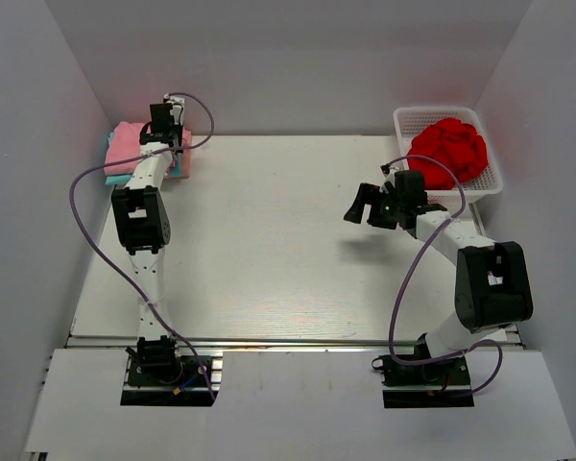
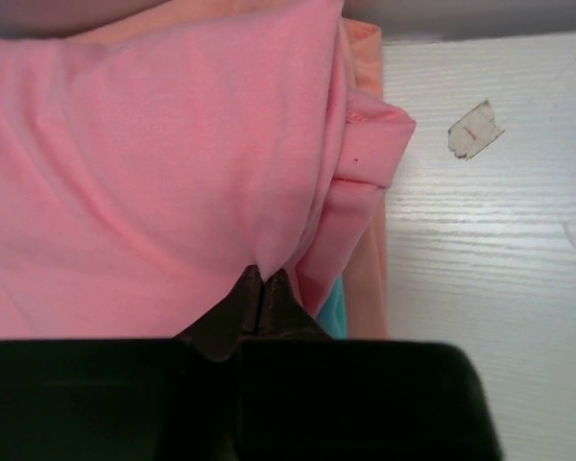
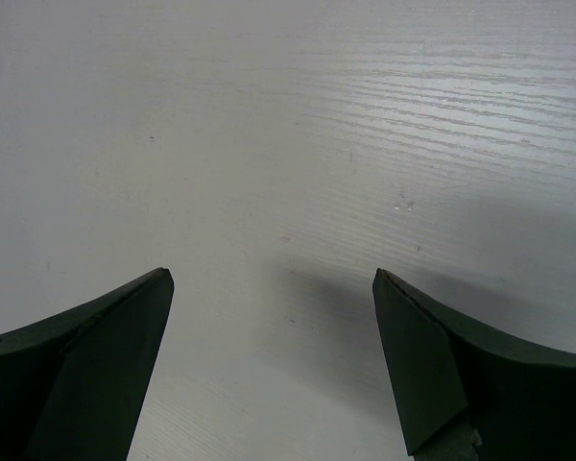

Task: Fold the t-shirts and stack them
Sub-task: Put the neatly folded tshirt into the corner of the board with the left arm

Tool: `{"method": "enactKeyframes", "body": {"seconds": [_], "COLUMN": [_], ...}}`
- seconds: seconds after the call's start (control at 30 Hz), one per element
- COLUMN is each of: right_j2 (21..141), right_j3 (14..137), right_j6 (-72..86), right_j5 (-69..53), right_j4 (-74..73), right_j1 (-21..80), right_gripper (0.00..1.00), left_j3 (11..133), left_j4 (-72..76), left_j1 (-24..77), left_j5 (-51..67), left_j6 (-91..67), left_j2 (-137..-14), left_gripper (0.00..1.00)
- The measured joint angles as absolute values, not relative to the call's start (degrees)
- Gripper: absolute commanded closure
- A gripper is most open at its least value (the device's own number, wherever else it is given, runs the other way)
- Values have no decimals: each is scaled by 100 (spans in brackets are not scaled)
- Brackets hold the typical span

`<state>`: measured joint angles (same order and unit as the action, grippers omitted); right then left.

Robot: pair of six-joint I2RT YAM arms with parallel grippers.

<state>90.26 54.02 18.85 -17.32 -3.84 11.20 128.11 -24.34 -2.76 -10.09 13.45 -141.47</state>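
A folded light pink t-shirt point(image 1: 127, 144) lies on top of a stack at the far left corner, over a teal one point(image 1: 115, 176) and a salmon-orange one point(image 2: 365, 279). In the left wrist view the pink t-shirt point(image 2: 163, 173) fills the left and middle of the frame, and a sliver of the teal one point(image 2: 336, 317) shows under it. My left gripper point(image 1: 165, 130) is at the stack's right edge, its jaws shut point(image 2: 260, 272) on a fold of the pink cloth. My right gripper point(image 1: 367, 211) is open and empty above bare table point(image 3: 274, 279).
A white mesh basket point(image 1: 403, 117) at the far right holds a crumpled red cloth point(image 1: 448, 151). A small scrap of tape point(image 2: 474, 129) lies on the white table right of the stack. Grey walls close in on both sides and the back.
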Motion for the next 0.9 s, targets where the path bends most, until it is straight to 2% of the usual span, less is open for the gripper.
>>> {"method": "enactKeyframes", "body": {"seconds": [0.9], "right_j2": [9026], "right_j3": [5511], "right_j6": [1876], "right_j5": [-1728], "right_j4": [-421], "right_j1": [1120], "right_gripper": [10], "left_j3": [12757], "left_j4": [-1568], "left_j1": [-373], "left_j5": [-681], "left_j6": [-178], "left_j2": [-14138], "left_gripper": [100]}}
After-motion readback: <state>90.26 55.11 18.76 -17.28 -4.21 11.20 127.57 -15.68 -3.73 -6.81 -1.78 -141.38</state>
